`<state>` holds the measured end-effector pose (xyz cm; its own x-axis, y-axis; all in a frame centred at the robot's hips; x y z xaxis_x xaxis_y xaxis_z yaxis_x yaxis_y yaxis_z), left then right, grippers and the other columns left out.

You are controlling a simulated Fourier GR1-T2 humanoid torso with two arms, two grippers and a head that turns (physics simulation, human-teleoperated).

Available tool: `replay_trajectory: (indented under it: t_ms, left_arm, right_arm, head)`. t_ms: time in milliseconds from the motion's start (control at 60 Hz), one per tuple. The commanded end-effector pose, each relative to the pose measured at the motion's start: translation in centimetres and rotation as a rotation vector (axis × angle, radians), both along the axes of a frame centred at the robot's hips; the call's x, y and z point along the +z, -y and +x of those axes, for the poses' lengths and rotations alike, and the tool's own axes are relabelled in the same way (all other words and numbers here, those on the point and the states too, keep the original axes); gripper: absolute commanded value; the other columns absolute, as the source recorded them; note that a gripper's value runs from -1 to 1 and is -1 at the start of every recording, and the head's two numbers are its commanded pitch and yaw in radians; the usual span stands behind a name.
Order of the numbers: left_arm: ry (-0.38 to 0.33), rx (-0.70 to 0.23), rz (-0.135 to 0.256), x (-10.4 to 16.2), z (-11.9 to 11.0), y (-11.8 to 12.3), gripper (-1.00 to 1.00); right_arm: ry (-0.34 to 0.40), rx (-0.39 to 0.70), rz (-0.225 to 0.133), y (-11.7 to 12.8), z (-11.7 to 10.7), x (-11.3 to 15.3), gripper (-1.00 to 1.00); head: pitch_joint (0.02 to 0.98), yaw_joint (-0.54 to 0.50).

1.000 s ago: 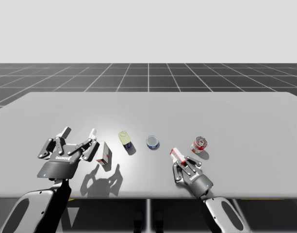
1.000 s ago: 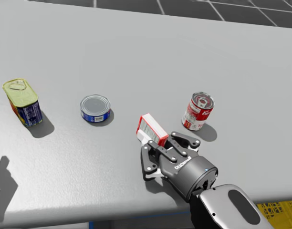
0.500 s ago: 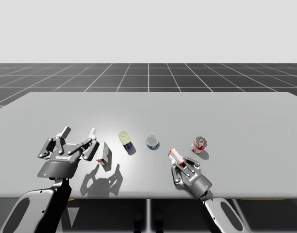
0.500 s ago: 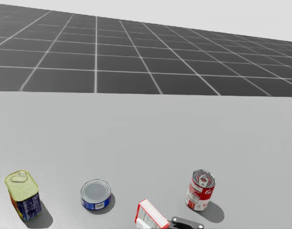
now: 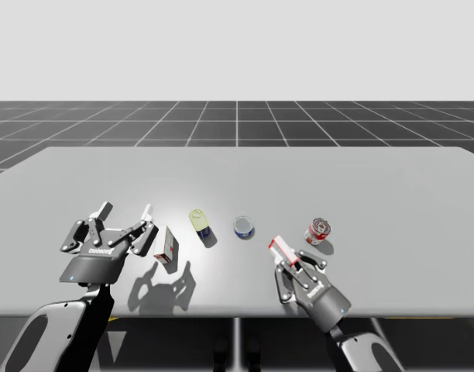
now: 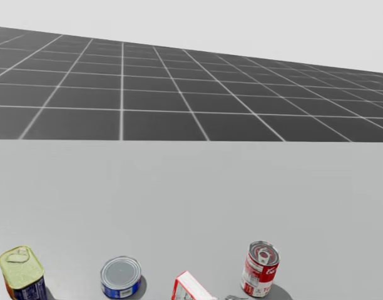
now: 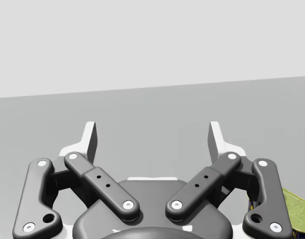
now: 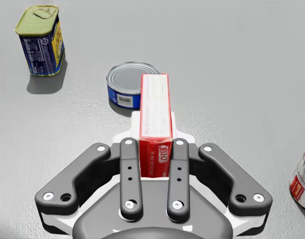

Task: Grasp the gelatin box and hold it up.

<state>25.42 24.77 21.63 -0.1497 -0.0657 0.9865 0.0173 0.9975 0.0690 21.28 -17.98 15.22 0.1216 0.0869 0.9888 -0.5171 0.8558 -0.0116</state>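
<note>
My right hand (image 8: 153,148) is clenched on the small red-and-white cardboard gelatin box (image 8: 155,107). In the right wrist view both fingers press its long faces from two sides. They grip near the closer end, so most of the carton sticks out ahead of the fingertips. In the high view the gelatin box (image 5: 281,248) sits tilted at the front of that hand, low over the grey desk (image 5: 376,194). I cannot tell whether its lower edge has cleared the surface.

I judge the step in hand to be the lift. With the grip so near one end, the long free part could act as a lever, so I would raise it slowly and straight up. I would hold the wrist at this angle so the box cannot pivot between the pads. I would add no more squeeze, since thin cardboard is likely to buckle rather than hold better.

A straight rise also steers clear of the neighbours. The flat round blue tin (image 8: 126,84) lies just ahead of the box, and the red-and-white cylindrical can (image 8: 304,174) stands off to one side. The tall rectangular tin with a yellow-green lid (image 8: 40,42) is further off.

In the head view the box (image 6: 190,286) sits at the very bottom edge, so I would watch the wrist and high views instead.

My left hand (image 7: 153,137) is spread wide with nothing between its fingers. A second red-and-white box (image 5: 166,245) stands just beside it, and I would leave that arm parked.
</note>
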Motion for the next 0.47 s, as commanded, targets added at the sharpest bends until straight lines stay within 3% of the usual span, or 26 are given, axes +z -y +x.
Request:
replay_trajectory:
  t_ms: [17, 300, 467]
  left_arm:
    - [0.001, 0.001, -0.001, 0.0, 0.0, -0.1, -1.00]
    - [0.004, -0.003, -0.003, 0.0, 0.0, -0.1, -1.00]
    - [0.006, -0.002, -0.002, 0.0, 0.0, -0.1, -1.00]
  right_arm:
    - [0.103, -0.069, -0.015, 0.0, 0.3, 4.3, 1.00]
    - [0.277, -0.119, -0.039, -0.1, 0.4, 9.8, 1.00]
    - [0.405, -0.149, -0.021, -0.1, 0.3, 14.5, 1.00]
  head:
    - [0.480, -0.23]
    - [0.483, -0.24]
    - [0.479, -0.24]
